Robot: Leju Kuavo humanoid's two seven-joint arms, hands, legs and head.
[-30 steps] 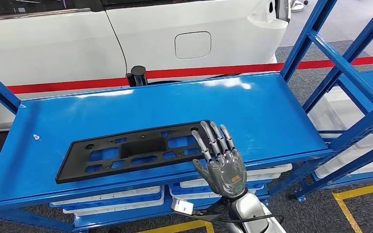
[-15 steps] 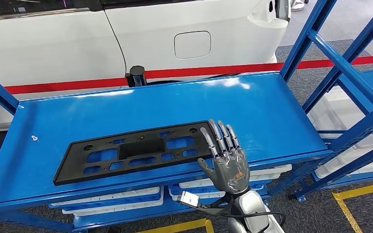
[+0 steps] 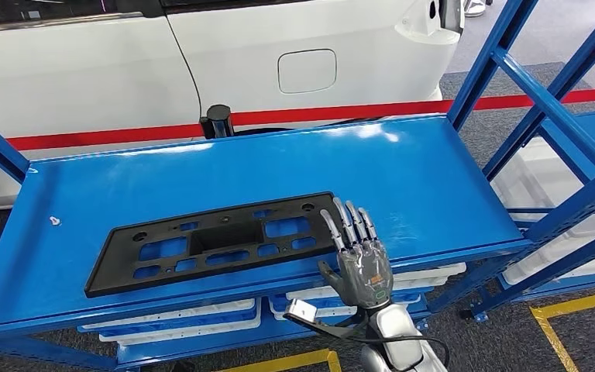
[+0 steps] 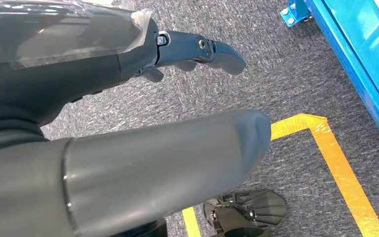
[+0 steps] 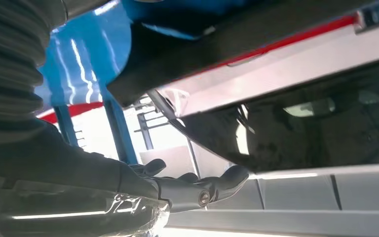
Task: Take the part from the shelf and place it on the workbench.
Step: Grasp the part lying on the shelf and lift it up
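Right hand (image 3: 364, 263), fingers straight and apart, holding nothing, has moved down at the part's right end since 1.0 s ago; left hand (image 4: 128, 98) hangs empty over carpet (image 4: 286, 74).

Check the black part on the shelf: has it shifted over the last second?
No. The black part has stayed in the same place on the shelf, its near-left corner no closer to the lip, with the right hand at its right end.

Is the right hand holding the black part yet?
No. In the head view the right hand is open with fingers spread at the near right end of the black part, which lies flat on the blue shelf.
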